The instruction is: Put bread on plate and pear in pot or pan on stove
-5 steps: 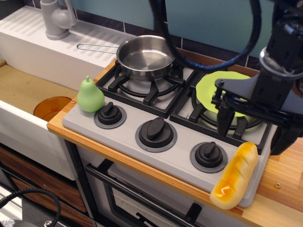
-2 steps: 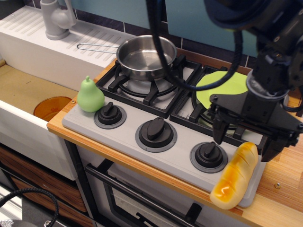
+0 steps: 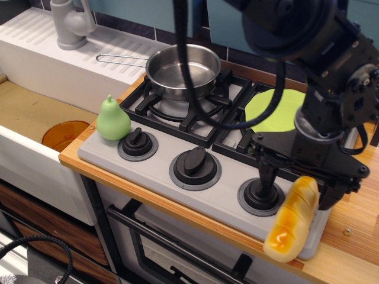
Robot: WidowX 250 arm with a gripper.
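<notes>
While the gripper (image 3: 294,188) hangs spread open over the stove's (image 3: 160,171) front right corner, its 2 fingers straddle the upper end of the bread (image 3: 291,219), 1 by the right knob (image 3: 261,193) and 1 on the far side, seemingly lined up to close across the loaf. That loaf lies slanted on the corner, partly overhanging the tabletop (image 3: 346,236). Behind the arm, on the stove's right burner, the plate (image 3: 275,110) waits bare. On the left burner sits the pan (image 3: 182,71), empty, and the pear (image 3: 112,119) stands upright at the stove's front left corner, untouched.
</notes>
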